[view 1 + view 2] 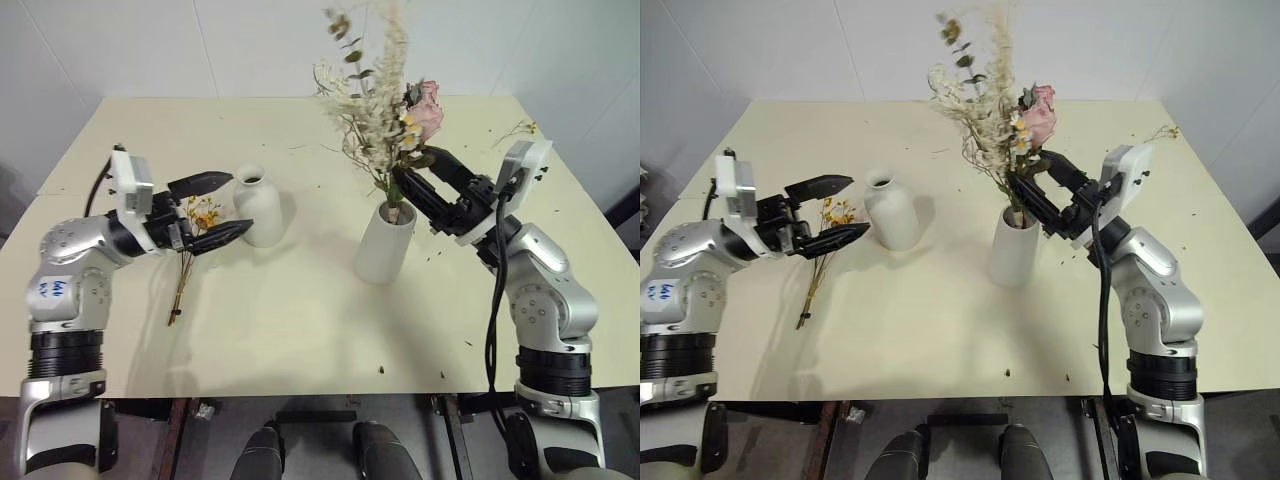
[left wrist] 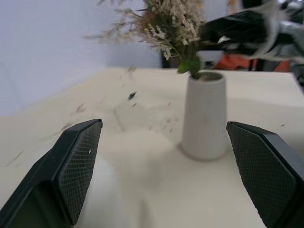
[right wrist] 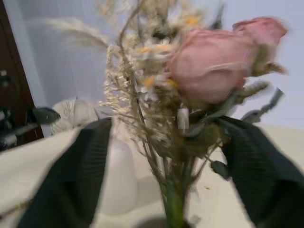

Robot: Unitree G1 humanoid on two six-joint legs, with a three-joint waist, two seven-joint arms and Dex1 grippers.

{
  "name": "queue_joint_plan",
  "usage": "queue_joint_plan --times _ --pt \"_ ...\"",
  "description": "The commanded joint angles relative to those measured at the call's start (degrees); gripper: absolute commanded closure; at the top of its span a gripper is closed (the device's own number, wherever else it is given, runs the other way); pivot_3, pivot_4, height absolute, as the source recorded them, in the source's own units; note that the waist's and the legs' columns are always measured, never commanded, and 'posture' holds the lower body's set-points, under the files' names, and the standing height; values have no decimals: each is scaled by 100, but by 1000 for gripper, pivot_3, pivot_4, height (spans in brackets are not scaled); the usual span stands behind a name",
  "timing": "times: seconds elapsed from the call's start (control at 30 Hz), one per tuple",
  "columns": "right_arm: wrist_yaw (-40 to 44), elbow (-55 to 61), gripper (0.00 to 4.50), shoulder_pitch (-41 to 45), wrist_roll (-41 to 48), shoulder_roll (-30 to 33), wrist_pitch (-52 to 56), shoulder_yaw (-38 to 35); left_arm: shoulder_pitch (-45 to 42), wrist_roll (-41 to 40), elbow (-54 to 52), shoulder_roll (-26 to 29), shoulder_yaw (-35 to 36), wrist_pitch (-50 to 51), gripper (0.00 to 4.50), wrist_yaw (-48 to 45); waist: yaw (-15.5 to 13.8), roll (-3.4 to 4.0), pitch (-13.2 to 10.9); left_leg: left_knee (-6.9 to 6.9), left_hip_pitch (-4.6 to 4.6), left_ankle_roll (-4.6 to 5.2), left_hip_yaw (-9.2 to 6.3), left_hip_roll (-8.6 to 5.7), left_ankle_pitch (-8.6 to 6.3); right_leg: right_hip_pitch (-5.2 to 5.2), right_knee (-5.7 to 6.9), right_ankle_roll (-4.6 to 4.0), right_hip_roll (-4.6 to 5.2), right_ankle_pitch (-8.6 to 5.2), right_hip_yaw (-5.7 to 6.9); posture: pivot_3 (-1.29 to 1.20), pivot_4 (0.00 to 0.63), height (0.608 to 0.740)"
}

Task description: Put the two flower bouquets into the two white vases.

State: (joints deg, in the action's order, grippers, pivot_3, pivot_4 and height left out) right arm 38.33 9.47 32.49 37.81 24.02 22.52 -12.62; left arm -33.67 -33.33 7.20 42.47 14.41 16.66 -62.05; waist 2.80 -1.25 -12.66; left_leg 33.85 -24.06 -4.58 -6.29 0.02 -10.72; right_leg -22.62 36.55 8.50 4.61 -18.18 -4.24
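1. Roses, cream sprigs and green leaves make up the large bouquet (image 1: 385,95), which stands upright with its stems down in the tall white vase (image 1: 385,243) near the middle of the cream table (image 1: 300,320).
2. Right gripper (image 1: 418,175) sits at the bouquet's lower stems, just above the vase mouth; its two black fingers stand apart on either side of the stems, as the right wrist view shows, and whether a pad touches the stems cannot be told.
3. Pink rose heads (image 3: 213,61) lean toward the robot's right side of the bunch.
4. Short rounded vase (image 1: 257,205) with the narrow neck stands to the robot's left of the tall one, well apart from it.
5. Small yellow-orange spray (image 1: 195,245) lies flat on the table just left of the short vase, blooms toward that vase, brown stems trailing toward the near edge.
6. Left gripper (image 1: 220,208) hovers over the spray's blooms, fingers spread wide, holding nothing.
7. Loose crumbs and twigs (image 1: 520,128) dot the tabletop.
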Motion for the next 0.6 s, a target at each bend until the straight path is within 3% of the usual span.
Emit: queue_joint_plan --times 0.03,0.3,0.43,0.6 --pt "272 303 36 -137 232 609 108 -475 247 151 -189 671 344 858 0 562 11 0 0 -3 0 0 0 0 0 0 -1 0 0 0 0 0 150 740" --pt "1151 332 36 -563 428 1941 329 -879 914 543 -284 1620 293 2100 0 1075 9 -1 0 -20 2 4 3 1 -2 0 -16 -5 0 -4 -2 0 150 740" --pt "1601 577 36 -576 848 2478 738 -1023 1026 772 -264 1657 -64 3053 0 1471 8 1 -1 -18 5 4 5 1 -2 2 -14 -7 1 -4 -5 0 150 740" --pt "1618 1000 36 -594 991 2729 771 -1114 830 782 -571 1279 -386 3990 0 2062 -2 -3 0 -18 2 3 4 2 -2 2 -17 -7 1 -4 -5 0 150 740"
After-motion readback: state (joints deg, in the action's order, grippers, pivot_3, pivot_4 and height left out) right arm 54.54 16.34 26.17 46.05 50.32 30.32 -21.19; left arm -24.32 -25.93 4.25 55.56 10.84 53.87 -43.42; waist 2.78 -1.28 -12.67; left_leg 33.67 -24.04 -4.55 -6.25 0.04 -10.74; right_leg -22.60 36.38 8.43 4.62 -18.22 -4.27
